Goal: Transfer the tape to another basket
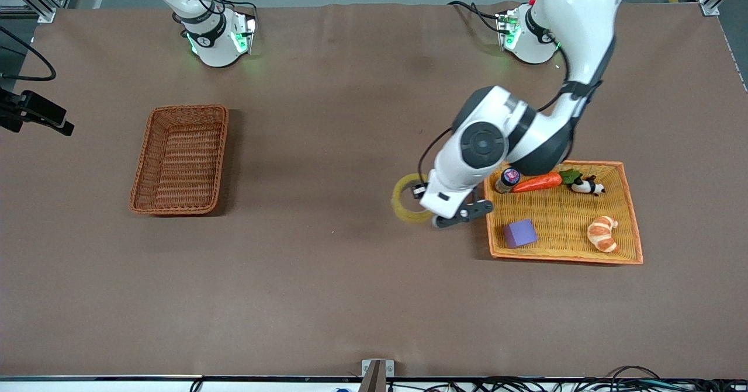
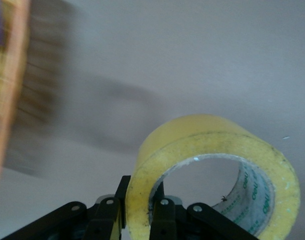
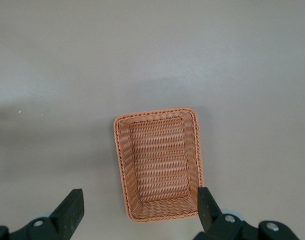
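Front view: left gripper point(image 1: 422, 200), clenched on the tape point(image 1: 407, 199), holds it in the air just beside the orange tray point(image 1: 634, 228), over bare table. Basket point(image 1: 181, 158) lies toward the right arm's end, well apart. Right gripper point(image 3: 137, 210) waits spread wide above that basket.

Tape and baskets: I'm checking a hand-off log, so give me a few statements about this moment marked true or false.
1. The left gripper is shut on the tape. True.
2. The tape lies in the basket. False: the basket holds nothing, and the tape is held over bare table beside the tray.
3. The right gripper is open. True.
4. The croissant sits on bare table. False: it lies in the tray.
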Controlling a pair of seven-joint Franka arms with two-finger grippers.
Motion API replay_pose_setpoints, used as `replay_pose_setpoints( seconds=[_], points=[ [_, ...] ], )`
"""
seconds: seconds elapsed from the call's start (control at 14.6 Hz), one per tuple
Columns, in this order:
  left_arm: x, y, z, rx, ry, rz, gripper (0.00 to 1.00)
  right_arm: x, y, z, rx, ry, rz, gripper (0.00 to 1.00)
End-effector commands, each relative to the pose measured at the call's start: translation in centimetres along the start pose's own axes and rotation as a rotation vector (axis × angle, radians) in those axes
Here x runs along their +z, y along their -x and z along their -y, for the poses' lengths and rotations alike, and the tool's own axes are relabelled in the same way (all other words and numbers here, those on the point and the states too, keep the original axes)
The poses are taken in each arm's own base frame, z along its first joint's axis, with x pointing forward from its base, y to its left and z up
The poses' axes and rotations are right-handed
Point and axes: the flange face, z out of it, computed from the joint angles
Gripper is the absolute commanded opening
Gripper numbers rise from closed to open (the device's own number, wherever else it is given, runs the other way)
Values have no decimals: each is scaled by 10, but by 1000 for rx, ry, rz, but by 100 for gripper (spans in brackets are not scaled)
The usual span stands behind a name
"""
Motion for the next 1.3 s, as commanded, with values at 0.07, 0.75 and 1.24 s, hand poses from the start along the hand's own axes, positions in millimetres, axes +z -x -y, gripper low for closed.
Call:
replay_pose_setpoints(
  seconds=[0.07,0.75,1.24],
  points=[
    [56,44,-61,-71,58,-57,0,-5,1,-2,-11,-14,-9,100],
    [162,98,-93,-93,69,-93,15,3,-3,9,-24,-32,3,100],
    [155,96,-92,-91,71,-100,100,59,-32,95,-148,-48,29,100]
  ],
)
